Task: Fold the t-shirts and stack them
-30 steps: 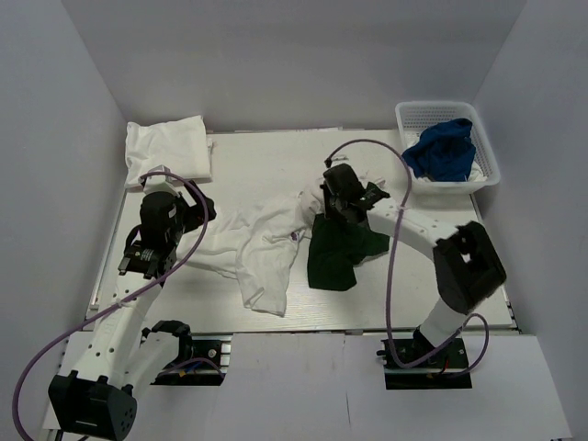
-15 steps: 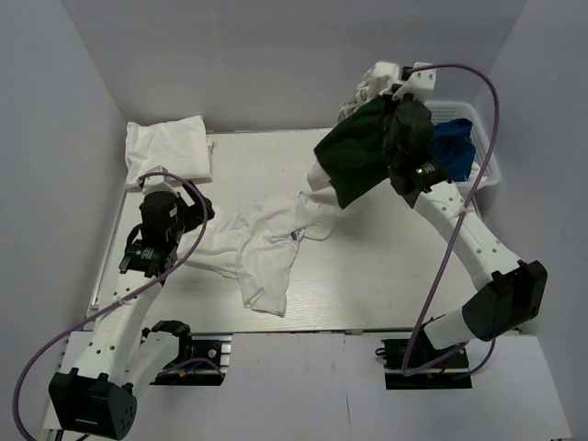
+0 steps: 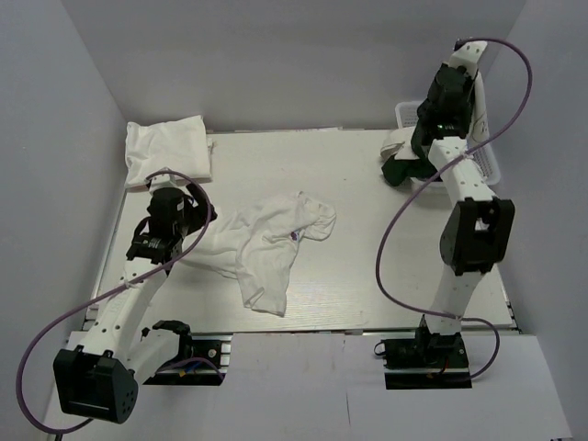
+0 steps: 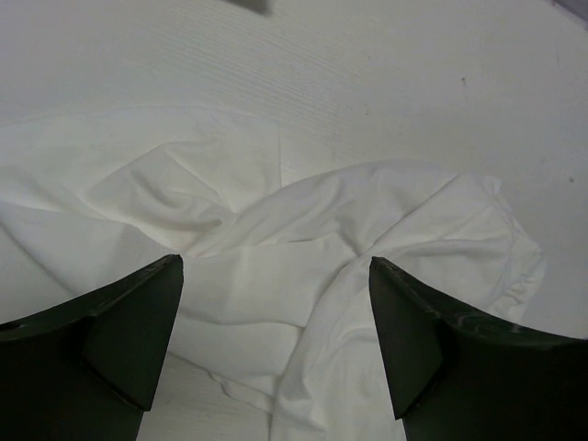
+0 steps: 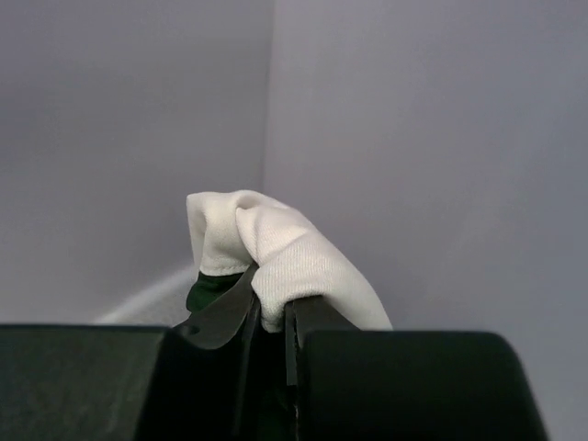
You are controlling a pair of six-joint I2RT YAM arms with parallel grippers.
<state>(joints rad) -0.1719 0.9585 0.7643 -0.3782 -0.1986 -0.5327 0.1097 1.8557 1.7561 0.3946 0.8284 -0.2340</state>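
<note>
A crumpled white t-shirt [image 3: 266, 248] lies spread on the middle-left of the table. My left gripper [image 3: 196, 217] hovers open over its left part; in the left wrist view [image 4: 276, 340] the white cloth [image 4: 303, 266] lies between and below the spread fingers. A folded white t-shirt [image 3: 167, 147] sits at the back left corner. My right gripper [image 3: 415, 147] is raised at the back right, shut on a dark green t-shirt [image 3: 401, 171] bunched with white cloth [image 3: 395, 142]. The right wrist view shows the right gripper [image 5: 271, 317] pinching white cloth [image 5: 285, 243] with green [image 5: 209, 290] beside it.
A white lattice basket [image 3: 491, 165] stands at the back right corner, mostly hidden behind the raised right arm; I cannot see the blue shirt in it. Grey walls close in the table on three sides.
My right arm has lifted the green shirt off the middle of the table and carried it up and right to the basket. The left gripper has shifted slightly over the white shirt.
</note>
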